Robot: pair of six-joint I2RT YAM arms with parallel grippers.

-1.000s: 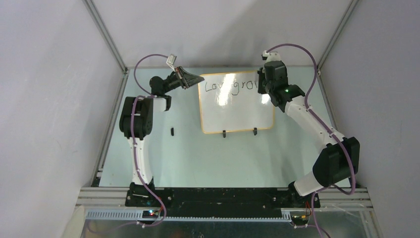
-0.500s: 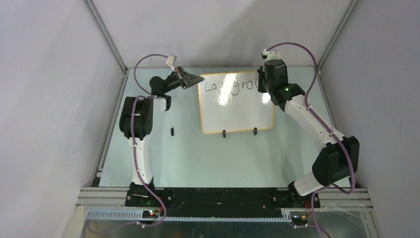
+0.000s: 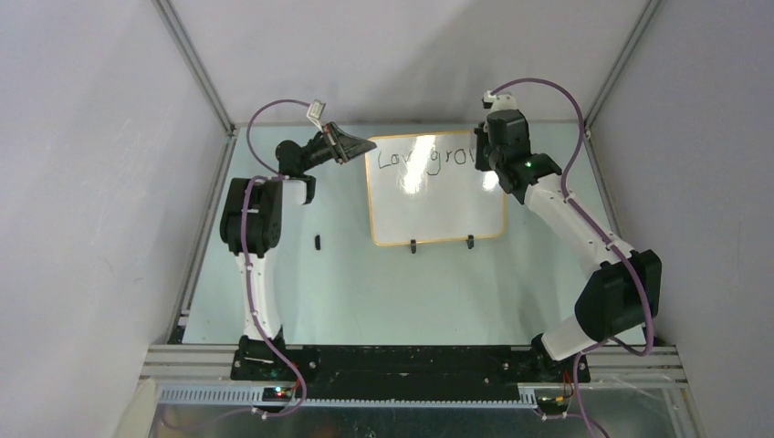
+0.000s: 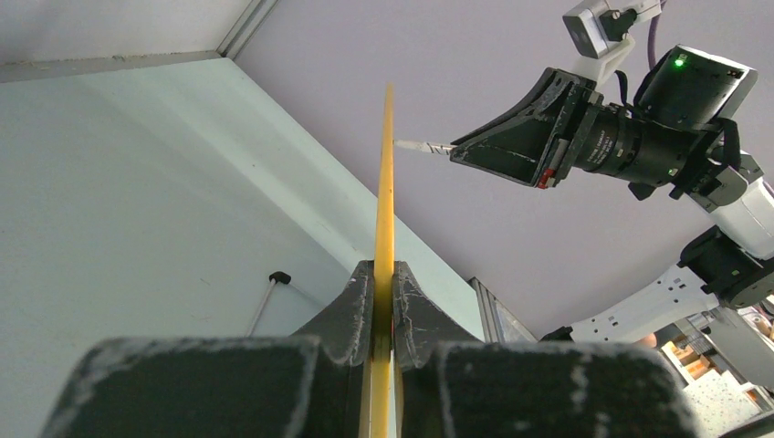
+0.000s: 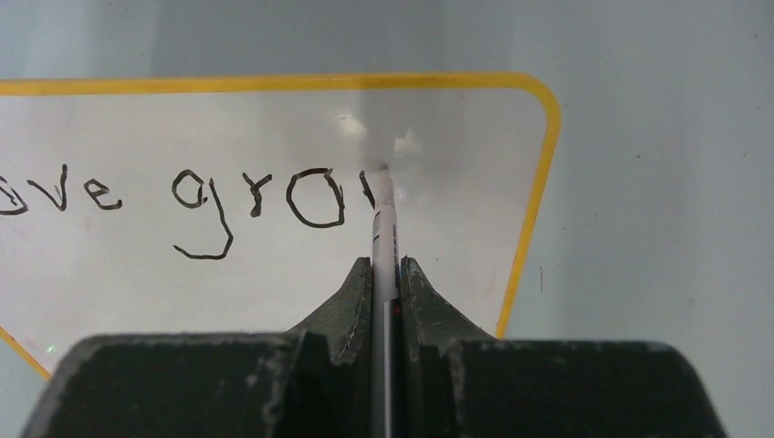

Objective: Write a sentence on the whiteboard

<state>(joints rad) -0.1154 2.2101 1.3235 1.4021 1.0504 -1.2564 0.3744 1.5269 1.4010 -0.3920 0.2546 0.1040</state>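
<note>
Your green table (image 3: 365, 292) carries the whiteboard (image 3: 438, 205) at its far middle, between the two arms, with its two black feet on the near edge. Your left gripper (image 4: 383, 274) is pinched tight on the board's left orange rim, which shows edge-on between its fingers. Your right gripper (image 5: 387, 265) is clamped on a thin marker (image 5: 384, 219) near the board's far right corner. The marker's tip touches the white surface. The sentence (image 5: 192, 196) reads "Love gro" and one short stroke at the tip. A small black object (image 3: 317, 242) lies on the table left of the board, near your left arm.
</note>
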